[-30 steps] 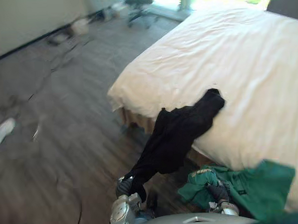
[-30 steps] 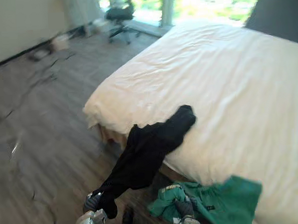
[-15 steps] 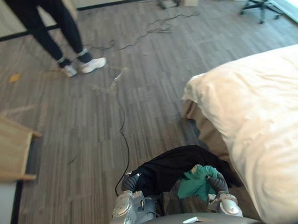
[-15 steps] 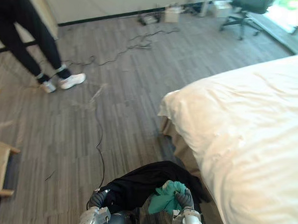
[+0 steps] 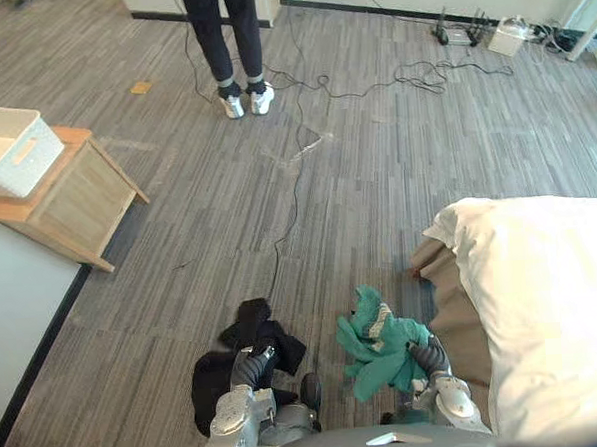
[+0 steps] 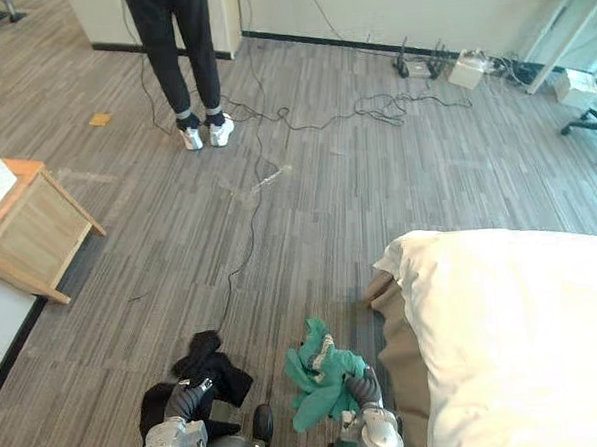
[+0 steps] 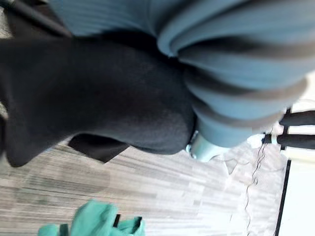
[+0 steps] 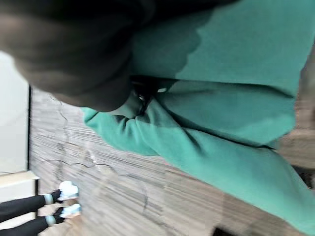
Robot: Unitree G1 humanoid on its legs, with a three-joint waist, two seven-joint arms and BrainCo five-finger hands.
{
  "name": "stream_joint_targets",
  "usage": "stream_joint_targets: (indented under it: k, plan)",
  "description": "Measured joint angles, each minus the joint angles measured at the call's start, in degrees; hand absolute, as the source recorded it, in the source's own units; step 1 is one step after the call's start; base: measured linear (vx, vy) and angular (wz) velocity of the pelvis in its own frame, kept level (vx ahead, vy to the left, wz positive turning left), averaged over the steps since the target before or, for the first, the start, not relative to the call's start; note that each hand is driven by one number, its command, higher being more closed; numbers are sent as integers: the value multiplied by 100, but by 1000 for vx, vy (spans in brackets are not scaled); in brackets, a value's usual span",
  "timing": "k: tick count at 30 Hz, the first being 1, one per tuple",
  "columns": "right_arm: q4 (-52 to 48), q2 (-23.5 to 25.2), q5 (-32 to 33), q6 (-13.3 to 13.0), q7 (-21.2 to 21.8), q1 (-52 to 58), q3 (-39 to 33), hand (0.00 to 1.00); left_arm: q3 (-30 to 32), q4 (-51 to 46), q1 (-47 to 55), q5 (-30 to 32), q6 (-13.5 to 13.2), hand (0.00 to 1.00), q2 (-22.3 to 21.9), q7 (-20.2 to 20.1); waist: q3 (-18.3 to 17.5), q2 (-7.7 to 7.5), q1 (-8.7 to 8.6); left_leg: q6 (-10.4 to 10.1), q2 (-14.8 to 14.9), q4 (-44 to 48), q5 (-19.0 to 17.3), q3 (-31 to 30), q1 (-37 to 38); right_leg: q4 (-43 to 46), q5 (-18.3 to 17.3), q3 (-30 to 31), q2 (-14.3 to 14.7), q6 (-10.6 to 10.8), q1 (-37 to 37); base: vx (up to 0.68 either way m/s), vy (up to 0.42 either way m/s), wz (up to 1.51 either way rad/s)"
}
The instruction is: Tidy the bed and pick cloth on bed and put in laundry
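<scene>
The robot's left hand (image 5: 252,367) grips a crumpled black cloth garment (image 5: 256,326); its right hand (image 5: 430,358) grips a bunched teal-green cloth garment (image 5: 379,335) beside a white bed (image 5: 553,300).

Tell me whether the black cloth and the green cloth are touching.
Apart. The left eye view shows bare floor between the black cloth and the green cloth.

floor: grey wood-plank floor (image 5: 376,179) | far side: person in dark trousers and white shoes (image 5: 234,47), standing | left: light wooden low table (image 5: 77,200) | near person: small yellow scrap (image 5: 141,88) | far wall: black cable tangle (image 5: 436,73) beside 1 white box (image 5: 512,35) | right edge: black office chair (image 6: 596,120)
</scene>
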Motion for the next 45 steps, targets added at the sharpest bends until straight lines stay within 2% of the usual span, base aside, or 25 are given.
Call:
stream_joint_targets:
  k: [1, 2, 3, 6, 7, 8, 20, 23, 24, 26, 27, 28, 29, 31, 32, 33, 34, 35, 37, 38, 39, 40, 42, 44, 45]
  plan:
    - [-2, 6, 6, 0, 6, 45, 9, 100, -25, 2, 24, 1, -10, 100, 22, -2, -21, -107, 4, -32, -90, -20, -21, -6, 19, -111, 359, -7, -124, 51, -17, 108, -129, 37]
    - [21, 1, 8, 24, 2, 38, -8, 100, -54, 132, 52, 1, -5, 100, -36, 2, -70, -61, 5, -120, -8, -58, -93, 68, 61, -129, 352, -63, -104, 34, 29, 125, -127, 5]
    - [-112, -60, 6, 7, 2, -4, -62, 100, -107, 91, 143, 1, -32, 100, -127, -4, -119, 120, 19, -145, 121, -180, -104, 255, 85, -386, 420, -80, -7, 19, 91, 107, -98, -4]
    - [-149, -117, 4, -7, 22, 38, -57, 100, -129, 90, 248, -10, -32, 100, -231, -9, -117, 264, -5, -253, 271, -385, -42, 495, 274, -732, 537, -99, 122, 12, 351, 128, -80, -5]
    - [-148, -107, 3, -7, 30, 58, -50, 100, -129, 90, 266, -8, -32, 100, -230, -14, -116, 264, -8, -252, 281, -422, -39, 498, 338, -793, 542, -101, 138, 17, 430, 101, -42, -2]
    - [234, -74, -14, -13, 161, -181, 71, 100, -352, 135, 330, 18, -27, 100, -184, -50, -272, 206, -148, -241, 202, -606, -51, 967, 732, -1657, 808, -17, 139, 157, 1179, 31, -11, -2]
    - [-8, -200, -67, -135, 71, 146, 193, 100, -347, -22, 399, -67, -120, 100, -192, 5, -184, 291, -158, -261, 308, -573, -59, 1240, 747, -1579, 850, 228, 230, 77, 1081, -19, -14, -11]
    - [-385, -301, -61, -192, -37, 355, 249, 100, -340, -389, 346, -262, -240, 100, -278, 8, 59, 302, -134, -531, 310, 447, -534, 974, 204, -1482, 723, -37, 163, 41, 1113, -17, -44, 50]
    - [-626, -319, -57, -234, -86, 488, 265, 100, -337, -544, 340, -352, -328, 100, -303, 8, 231, 289, -138, -734, 300, 1018, -664, 1005, -32, -1407, 642, -188, 102, 17, 1193, -50, -32, 79]
    - [-726, -384, -55, -279, -153, 542, 270, 100, -326, -711, 329, -495, -395, 100, -343, 17, 366, 255, -139, -867, 450, 2018, -850, 1516, -526, -1359, 516, -491, 34, -24, 1324, -57, -17, 70]
    - [-747, -454, -55, -280, -206, 522, 272, 100, -349, -806, 382, -509, -394, 100, -387, 40, 392, 380, -42, -875, 637, 2263, -1086, 1889, -628, -1328, 449, -582, 94, -54, 1395, -5, 8, 44]
    - [-754, -519, -55, -283, -221, 498, 272, 100, -421, -883, 406, -507, -393, 100, -455, 98, 392, 479, -4, -799, 721, 2128, -1220, 2091, -604, -1255, 335, -621, 135, -10, 1407, 34, 61, 43]
    - [-655, -551, -57, -278, -227, 442, 287, 100, -515, -919, 381, -502, -392, 100, -493, 170, 364, 511, 11, -427, 626, 1714, -1280, 2235, -423, -1070, 191, -648, 83, 72, 1359, 86, 98, 35]
    - [-659, -554, -63, -260, -226, 276, 316, 100, -536, -852, 231, -400, -386, 100, -444, 212, 320, 486, 80, -172, 411, 1212, -950, 2295, -291, -1074, 195, -638, -44, 125, 1268, 137, 88, 17]
    - [-704, -533, -77, -261, -212, 223, 354, 100, -555, -772, 156, -390, -379, 100, -473, 211, 336, 454, 134, -141, 364, 1138, -918, 2326, -306, -1189, 220, -643, -54, 159, 1232, 189, 37, 7]
    - [-745, -494, -107, -260, -211, 203, 396, 100, -526, -743, 60, -384, -378, 100, -447, 234, 364, 423, 166, -244, 414, 1396, -975, 2398, -465, -1399, 311, -648, -3, 193, 1283, 213, 25, 9]
    - [-747, -469, -116, -258, -214, 190, 426, 100, -494, -755, 30, -361, -382, 100, -393, 260, 423, 376, 170, -474, 606, 2181, -1134, 2569, -800, -1573, 422, -685, -23, 133, 1410, 213, 30, 4]
    - [-671, -489, -123, -253, -226, 80, 452, 100, -455, -747, 15, -327, -386, 100, -343, 293, 532, 339, 200, -536, 838, 3042, -1378, 2853, -1220, -1620, 425, -689, -28, 119, 1543, 146, 17, -11]
    - [-649, -615, -127, -236, -248, 165, 426, 100, -554, -806, 187, -287, -387, 100, -415, 367, 475, 473, 249, -250, 1050, 2330, -1187, 2841, -1327, -1715, 293, -633, 130, 145, 1757, 191, 58, -26]
    - [-516, -597, -129, -204, -245, 139, 437, 100, -548, -796, 340, -290, -366, 100, -383, 366, 419, 375, 254, -27, 939, 2344, -1290, 2849, -1171, -1789, 216, -639, 7, 196, 1920, 341, 106, -5]
    - [-506, -579, -169, -225, -225, 251, 445, 100, -573, -846, 467, -291, -369, 100, -381, 362, 251, 165, 259, -22, 721, 2214, -1428, 2880, -1116, -1649, 48, -652, -199, 332, 1891, 327, 83, 13]
    - [-469, -592, -176, -235, -224, 281, 446, 100, -581, -840, 467, -301, -366, 100, -412, 356, 218, 126, 275, -2, 633, 2126, -1483, 2879, -1003, -1298, -47, -646, -264, 448, 1812, 346, 65, 18]
    - [-297, -603, -177, -221, -222, 279, 445, 100, -641, -875, 495, -479, -333, 100, -440, 294, 221, 174, 302, 53, 521, 1792, -1481, 2813, -622, 370, -116, -587, -490, 570, 1223, 305, 123, 20]
    - [-315, -500, -190, -219, -202, 321, 448, 100, -736, -1053, 642, -436, -336, 100, -244, 198, 279, 45, 178, 152, 274, 1464, -1592, 2537, -21, 2934, 457, -387, -920, 662, 354, 382, 149, 62]
    - [-331, -473, -195, -220, -184, 387, 461, 100, -783, -1044, 649, -435, -333, 100, -174, 198, 300, 71, 103, 202, 245, 1430, -1670, 2395, 142, 3488, 410, -370, -988, 627, 147, 435, 77, 94]
